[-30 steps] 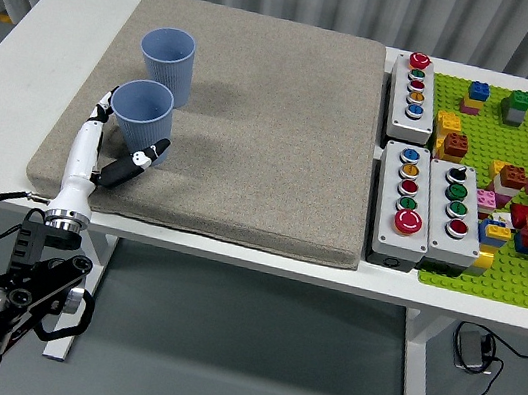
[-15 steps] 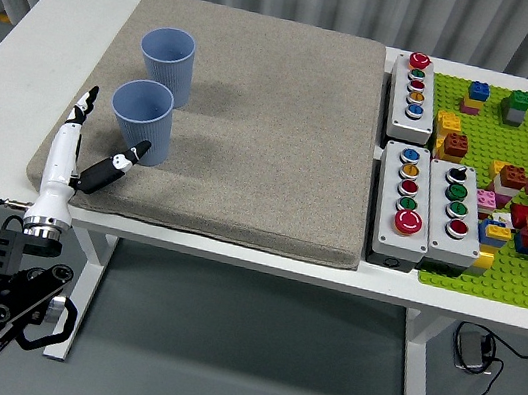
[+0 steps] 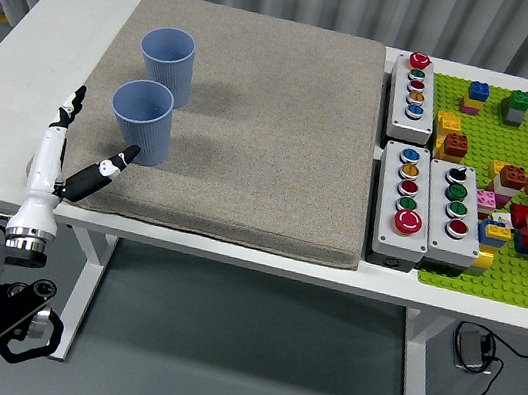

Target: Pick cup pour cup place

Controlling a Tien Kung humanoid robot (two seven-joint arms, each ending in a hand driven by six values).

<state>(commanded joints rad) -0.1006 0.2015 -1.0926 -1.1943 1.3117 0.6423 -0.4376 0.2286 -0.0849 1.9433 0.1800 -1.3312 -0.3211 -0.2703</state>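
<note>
Looking at your left hand point(image 3: 66, 156), you see it at the near left edge of the beige mat point(image 3: 256, 125), fingers point(image 3: 107, 167) released and spread — grasping nothing. Just right of it stands the near blue cup point(image 3: 142, 120), upright on the mat, apart from the thumb tip. A second blue cup point(image 3: 167, 64) stands just beyond — both on the beige mat.
</note>
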